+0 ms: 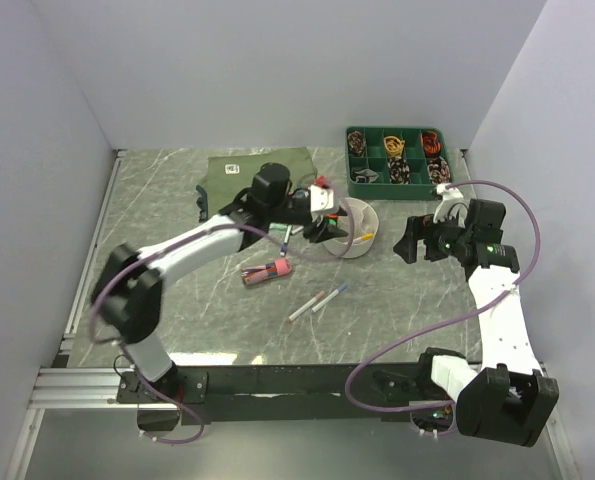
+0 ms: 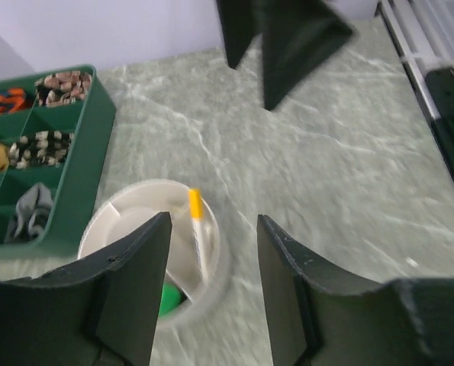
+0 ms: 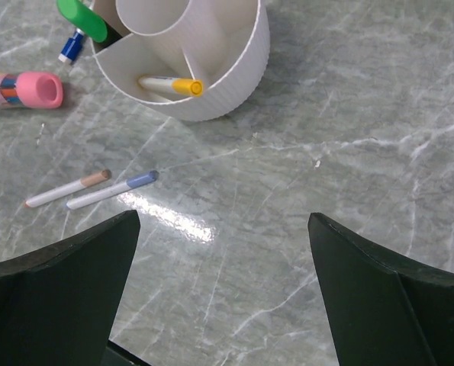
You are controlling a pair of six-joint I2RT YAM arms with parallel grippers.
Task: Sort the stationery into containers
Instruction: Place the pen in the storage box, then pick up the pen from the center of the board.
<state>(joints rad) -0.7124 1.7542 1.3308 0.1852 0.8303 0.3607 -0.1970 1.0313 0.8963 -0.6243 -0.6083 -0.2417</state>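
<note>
Fingers of my left gripper [image 2: 213, 244] stand partly apart with nothing between them. The white tub [image 2: 146, 191] sits directly beneath, one yellow-capped pen [image 2: 198, 229] lying in a compartment under the gap. My right gripper [image 3: 223, 225] is spread wide and empty, the tub ahead of it. From there I count one green highlighter [image 3: 83, 19] in the tub, one pink-capped tube [image 3: 40, 89] ahead-left on the table, and two thin white pens [image 3: 68, 189] nearer, side by side.
</note>
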